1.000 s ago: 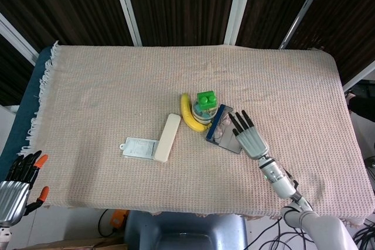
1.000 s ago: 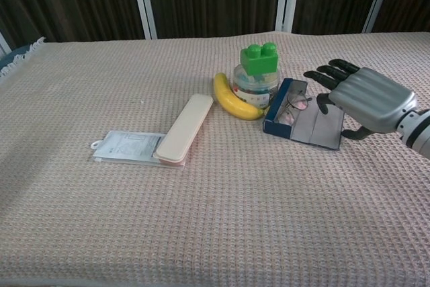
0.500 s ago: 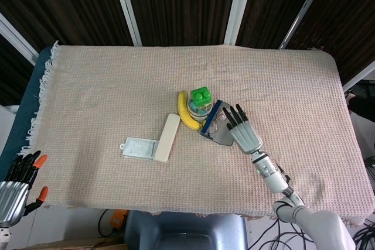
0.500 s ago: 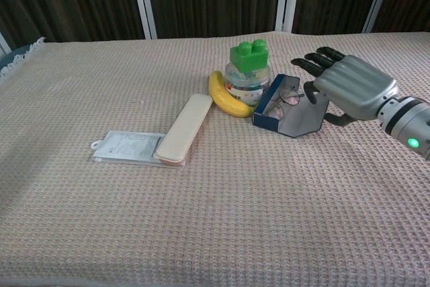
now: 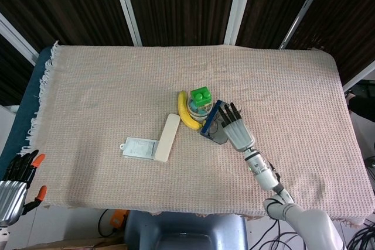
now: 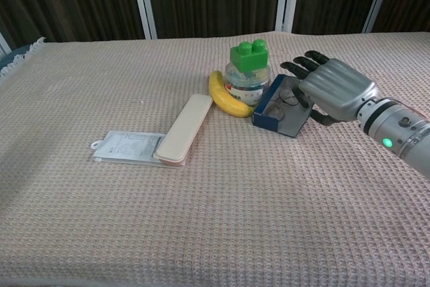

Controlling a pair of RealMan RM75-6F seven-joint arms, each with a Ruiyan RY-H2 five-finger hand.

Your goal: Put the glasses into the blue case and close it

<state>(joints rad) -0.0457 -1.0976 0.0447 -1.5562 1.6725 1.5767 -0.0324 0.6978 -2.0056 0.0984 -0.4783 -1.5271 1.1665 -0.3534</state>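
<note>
The blue case [image 6: 267, 116] lies on the cloth against the jar, with the glasses [image 6: 277, 103] inside it. Its grey lid [image 6: 295, 115] stands half raised, tilted over the glasses. My right hand [image 6: 330, 88] is behind the lid, fingers spread and extended over its top edge, palm against it. In the head view the right hand [image 5: 234, 129] covers most of the lid, and the blue case [image 5: 210, 122] shows to its left. My left hand [image 5: 14, 181] hangs off the table's near left corner, fingers apart and holding nothing.
A banana [image 6: 227, 97] and a clear jar [image 6: 248, 85] topped by a green block [image 6: 248, 55] sit just left of the case. A cream long case [image 6: 185, 128] rests on a plastic packet [image 6: 127, 146] further left. Woven cloth [image 6: 215, 220] covers the table.
My right hand has moved left and pushed the grey lid from flat to half raised. The case, banana and jar were shoved slightly left. The left hand has not moved.
</note>
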